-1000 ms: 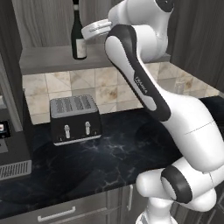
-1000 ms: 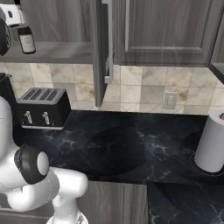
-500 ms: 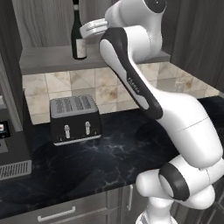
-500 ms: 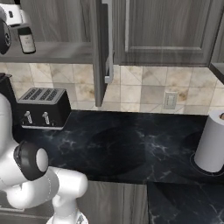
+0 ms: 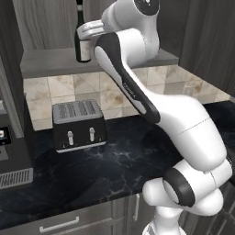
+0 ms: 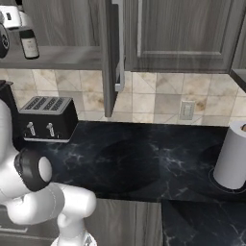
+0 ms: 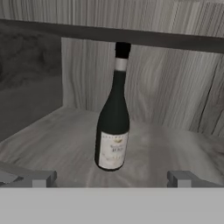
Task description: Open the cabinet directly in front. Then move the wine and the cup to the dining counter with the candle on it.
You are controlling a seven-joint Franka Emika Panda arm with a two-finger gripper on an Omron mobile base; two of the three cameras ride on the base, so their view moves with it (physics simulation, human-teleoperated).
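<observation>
Dark glass: one wine (image 7: 113, 131) upright on cabinet (image 7: 166, 153) shelf; two fingers (image 7: 39, 178) spread.

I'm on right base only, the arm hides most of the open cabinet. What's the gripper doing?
Observer: The gripper is open and empty, pointed at the wine standing upright on the cabinet floor.
Operator: Lined up?
Observer: In the hand view the bottle sits about midway between the fingertips, apart from them, deeper in.
Operator: Anything under that cabinet on the arm's side?
Observer: The left base view shows a coffee machine left of the toaster.
</observation>
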